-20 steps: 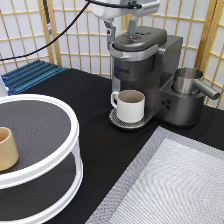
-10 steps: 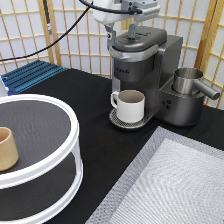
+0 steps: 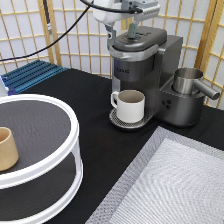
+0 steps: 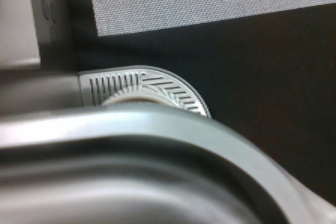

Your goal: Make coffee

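My gripper sits just above the closed lid of the coffee machine, at the exterior view's top, part open. The mug already stands on the drip tray. The coffee pod is not visible anywhere; possibly already inside. Brewing is not evident. A tan cup waits on the round shelf.

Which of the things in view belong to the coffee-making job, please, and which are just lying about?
Belonging to the job:
- coffee machine, lid down
- cream mug on its drip tray
- gripper just above the machine's lid

Just lying about:
- tan cup on the white round shelf
- metal jug
- grey mat
- blue rack

No coffee pod shows.
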